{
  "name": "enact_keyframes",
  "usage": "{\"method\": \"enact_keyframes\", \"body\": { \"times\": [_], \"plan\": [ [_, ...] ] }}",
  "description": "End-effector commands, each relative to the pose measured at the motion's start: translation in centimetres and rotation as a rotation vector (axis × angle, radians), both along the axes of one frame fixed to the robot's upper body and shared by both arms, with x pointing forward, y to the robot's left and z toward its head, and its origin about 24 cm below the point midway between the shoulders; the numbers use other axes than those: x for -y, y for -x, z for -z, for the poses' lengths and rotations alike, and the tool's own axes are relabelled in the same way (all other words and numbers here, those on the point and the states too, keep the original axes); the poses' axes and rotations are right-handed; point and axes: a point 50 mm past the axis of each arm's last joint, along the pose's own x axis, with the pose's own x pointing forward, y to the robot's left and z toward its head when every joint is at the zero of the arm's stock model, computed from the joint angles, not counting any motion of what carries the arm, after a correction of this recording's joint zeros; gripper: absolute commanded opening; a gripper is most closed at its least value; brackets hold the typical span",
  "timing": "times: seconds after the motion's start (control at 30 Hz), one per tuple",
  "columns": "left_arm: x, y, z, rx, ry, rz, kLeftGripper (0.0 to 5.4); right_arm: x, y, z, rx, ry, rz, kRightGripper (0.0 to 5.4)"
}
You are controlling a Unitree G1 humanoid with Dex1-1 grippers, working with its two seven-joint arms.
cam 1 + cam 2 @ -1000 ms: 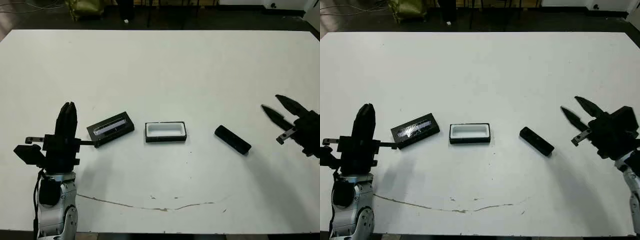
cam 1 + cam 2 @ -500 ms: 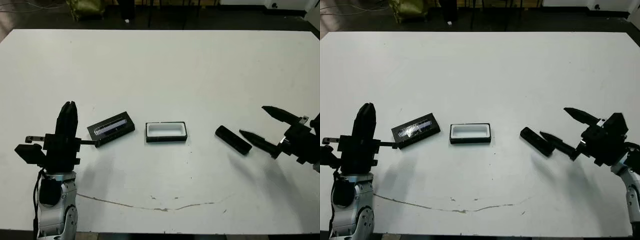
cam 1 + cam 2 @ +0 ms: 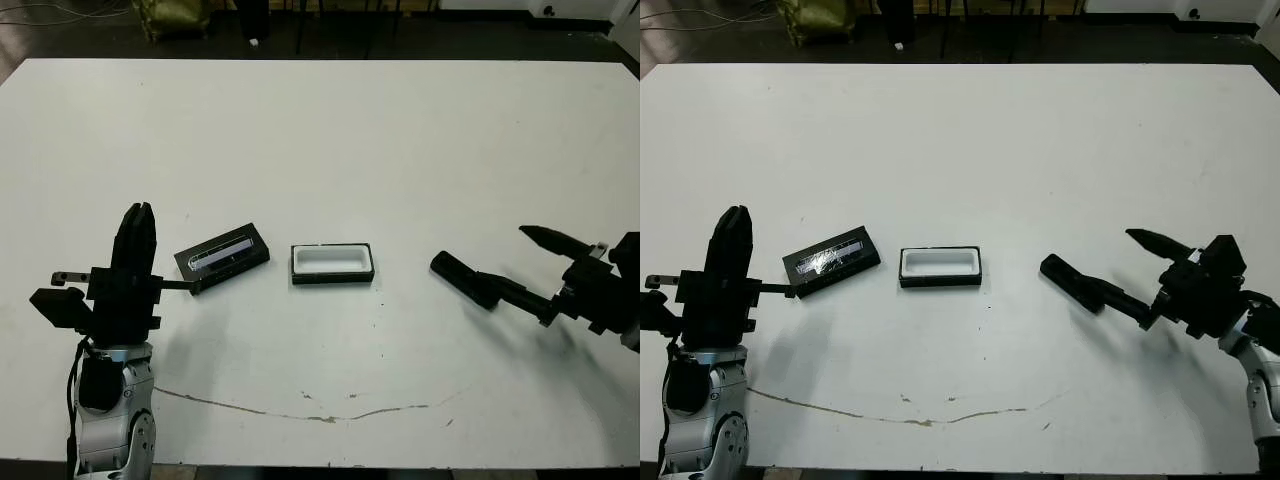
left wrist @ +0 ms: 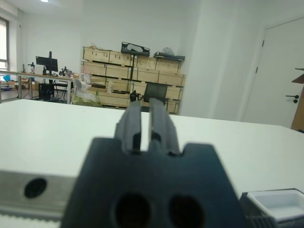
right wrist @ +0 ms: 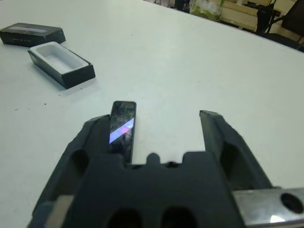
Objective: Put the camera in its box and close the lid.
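The camera [image 3: 463, 279], a slim black bar, lies flat on the white table right of centre. My right gripper [image 3: 500, 258] is open around its right end. In the right wrist view the camera [image 5: 122, 127] lies between the fingers, right against one finger [image 5: 93, 134], with a wide gap to the other. The box [image 3: 332, 278], open with a white lining, sits at the table's middle. The lid [image 3: 221, 254] with its silvery strip lies just left of it. My left gripper [image 3: 135, 238] stands upright left of the lid, shut and holding nothing.
A thin brown crack line [image 3: 310, 412] runs across the table near its front edge. Dark floor and chair legs [image 3: 300, 25] lie beyond the far edge. Shelves of cardboard boxes [image 4: 133, 61] stand in the room behind.
My right gripper has come in leftward and lower from the table's right edge, and its open fingers now reach the camera's right end. The left arm, box and lid have not moved.
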Motion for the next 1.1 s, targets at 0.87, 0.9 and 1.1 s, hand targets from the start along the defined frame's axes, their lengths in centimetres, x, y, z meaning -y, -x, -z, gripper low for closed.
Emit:
{"method": "enact_keyframes", "body": {
  "times": [0.87, 0.9, 1.1],
  "plan": [
    [0.1, 0.2, 0.6, -0.044, -0.016, -0.010, 0.00, -0.1, -0.6, 3.5, -0.126, 0.032, -0.038, 5.16],
    [0.0, 0.2, 0.6, -0.044, -0.016, -0.009, 0.00, -0.2, -0.6, 3.7, -0.132, 0.034, -0.035, 5.01],
    [-0.1, 0.1, 0.7, -0.037, 0.000, 0.009, 0.00, -1.4, -0.3, 4.3, -0.143, 0.046, -0.062, 3.86]
  ]
}}
